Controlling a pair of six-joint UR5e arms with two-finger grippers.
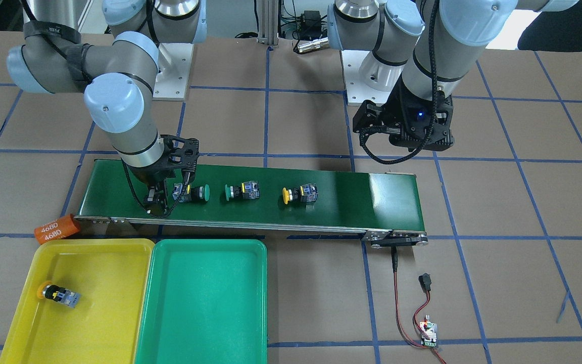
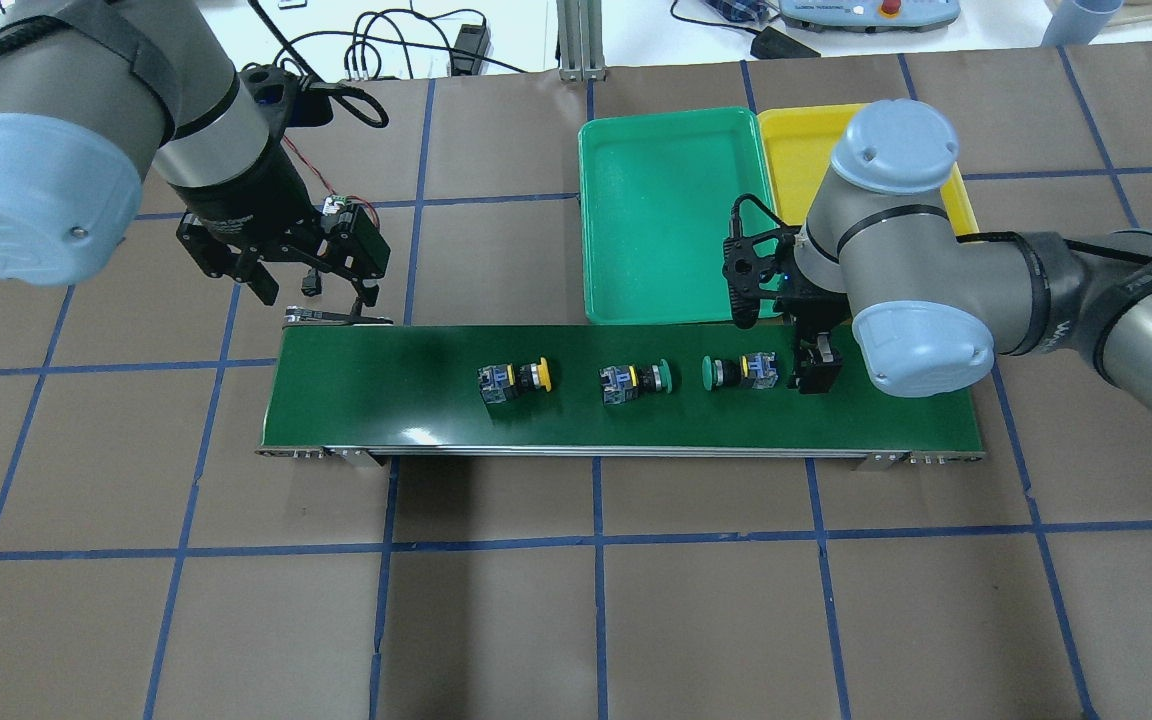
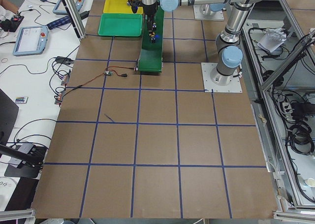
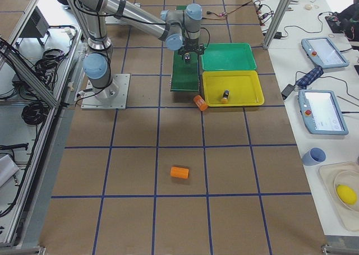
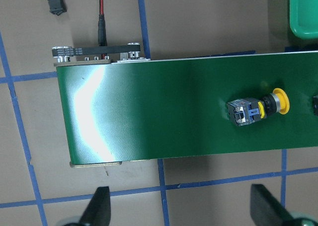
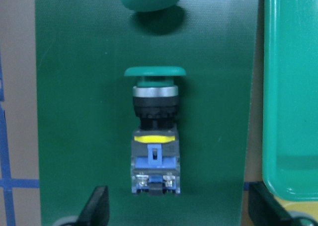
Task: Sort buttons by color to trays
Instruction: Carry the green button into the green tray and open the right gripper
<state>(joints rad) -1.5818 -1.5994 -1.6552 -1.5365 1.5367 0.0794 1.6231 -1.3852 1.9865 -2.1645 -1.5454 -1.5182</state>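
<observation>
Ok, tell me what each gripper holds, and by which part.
Nothing is held. The right gripper stands open by a green button; the left gripper is open, empty.

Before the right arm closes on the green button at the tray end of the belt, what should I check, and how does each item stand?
1. The right gripper is open: ok, fingertips wide apart.
2. The nearer green button lies between them: not yet, it is still ahead of them in the right wrist view.
3. The right gripper is low enough to grasp: cannot tell.
4. The other green button is clear of the grasp: ok, a gap separates the two caps.
5. The green tray can receive it: ok, nothing in it.
6. The left gripper is out of the way: ok, open, at the far end of the conveyor belt.
</observation>
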